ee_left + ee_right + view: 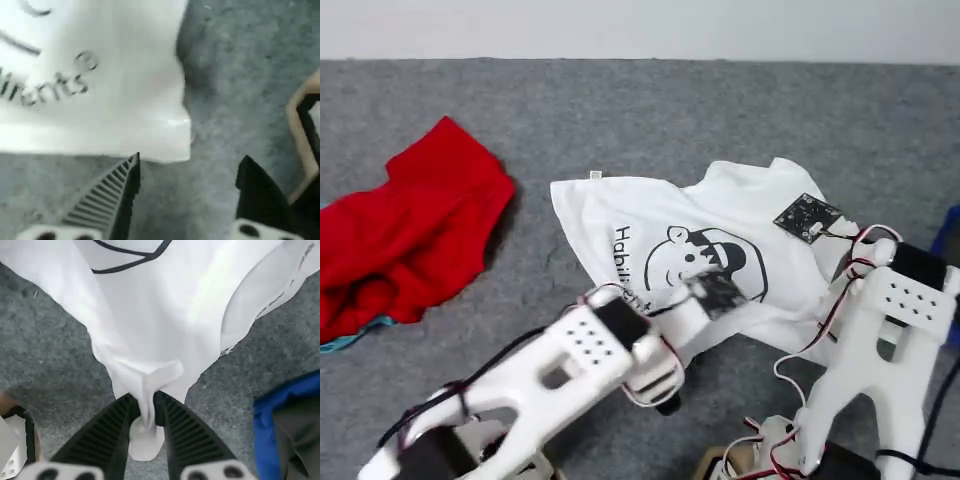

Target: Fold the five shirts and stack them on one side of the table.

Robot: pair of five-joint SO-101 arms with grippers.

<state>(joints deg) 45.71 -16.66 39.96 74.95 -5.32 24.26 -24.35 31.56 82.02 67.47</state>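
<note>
**White shirt gripped at one fold by right hand; left hand open at its near corner**

Garments counted on the grey surface (pixel 620 110): three certain.
1. One white shirt (pixel 660 215) with a black cartoon print lies spread near the centre, partly rumpled.
2. One red shirt (pixel 420 230) lies crumpled at the far left, well apart from the white one.
3. One blue garment (pixel 952 235) sits at the right edge and is cut off by the frame. The right wrist view shows a dark grey patch against it, and I cannot tell what that patch is.

A teal strip (pixel 350 338) shows at the near edge of the red shirt. Whether it is a separate garment cannot be told.

Arms counted: two. The left arm (pixel 580 345) reaches in from the near left and covers the near edge of the white shirt. The right arm (pixel 880 320) stands at the near right and hides part of the shirt's right side.

Right hand (pixel 146 400): jaws together, clamped on a bunched fold of the white shirt, with the blue garment just beside it.

Left hand (pixel 191 160): jaws apart, holding nothing. One toothed finger (pixel 122 190) is just at the hem of the shirt's near corner and the other is over bare surface.

A tan part (pixel 300 135) at the edge of the left wrist view is too cut off to identify.
</note>
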